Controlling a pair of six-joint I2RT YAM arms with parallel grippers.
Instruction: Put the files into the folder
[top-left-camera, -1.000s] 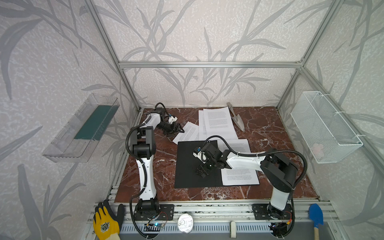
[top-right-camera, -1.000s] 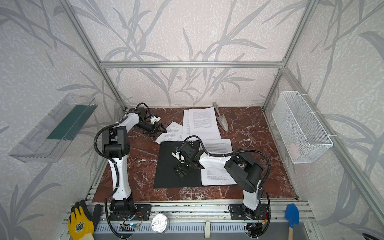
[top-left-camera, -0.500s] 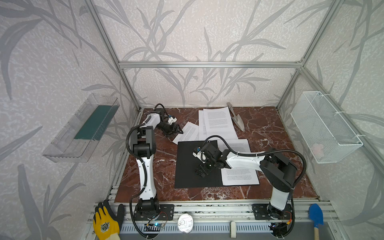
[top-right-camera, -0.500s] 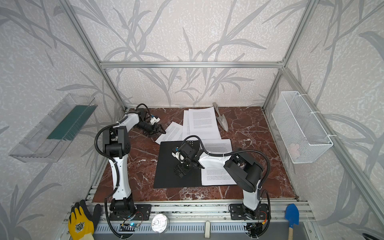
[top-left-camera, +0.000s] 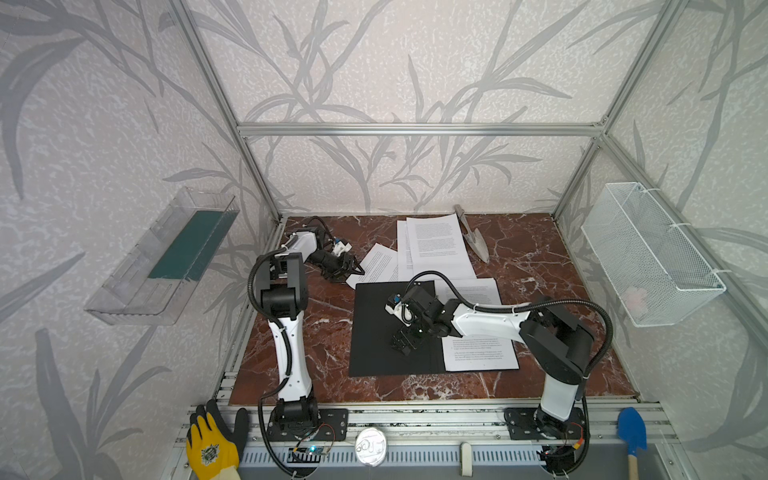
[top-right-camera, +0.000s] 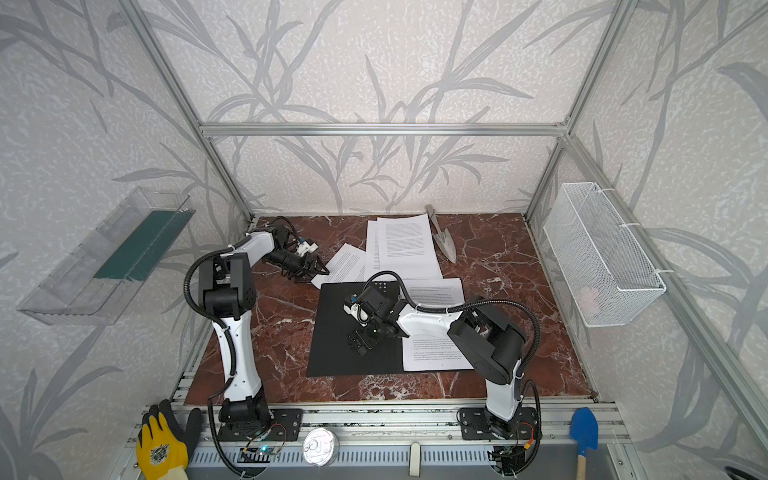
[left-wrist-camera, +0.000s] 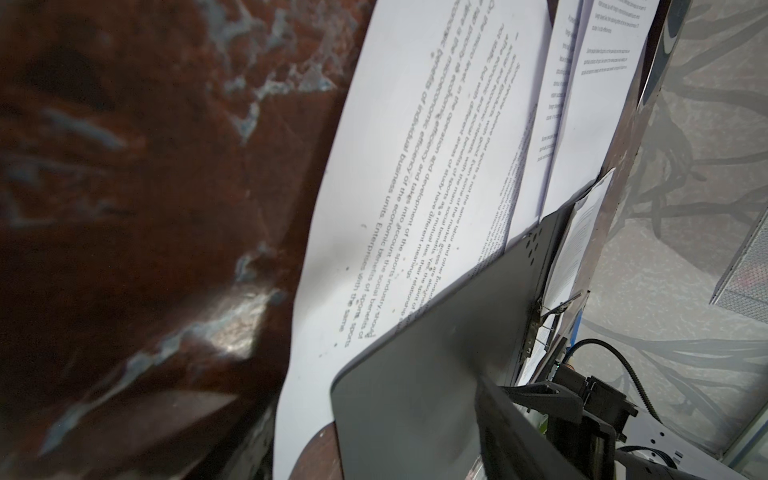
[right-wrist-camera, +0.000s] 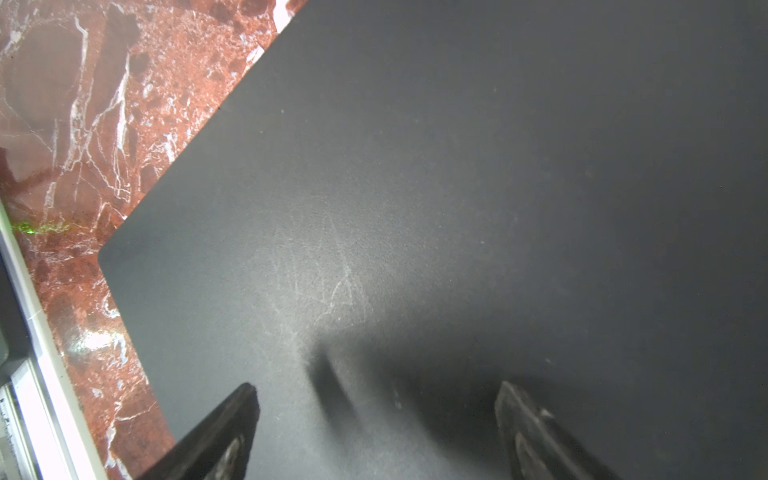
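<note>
- the clear wall tray (top-left-camera: 124, 291) at 9 o'clock held a green pad (top-left-camera: 191, 245); the wire basket (top-left-camera: 648, 249) at 3 o'clock held something pale.
- the folder (top-left-camera: 374, 328) lay open mid-table, and the files (top-left-camera: 436, 245) were spread from its 3 o'clock edge toward 12 o'clock.
- the right wrist view alone showed the right gripper (right-wrist-camera: 374, 390) spread wide and empty over the black flap.
- the left wrist view alone showed the spine clip (left-wrist-camera: 536, 328).
- the left gripper (top-left-camera: 349, 270) sat at a sheet's corner; whether its fingers were apart or pinched could not be told.

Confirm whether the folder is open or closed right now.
Open. The folder lies spread flat in both top views; the left wrist view shows its metal clip exposed along the spine.
</note>
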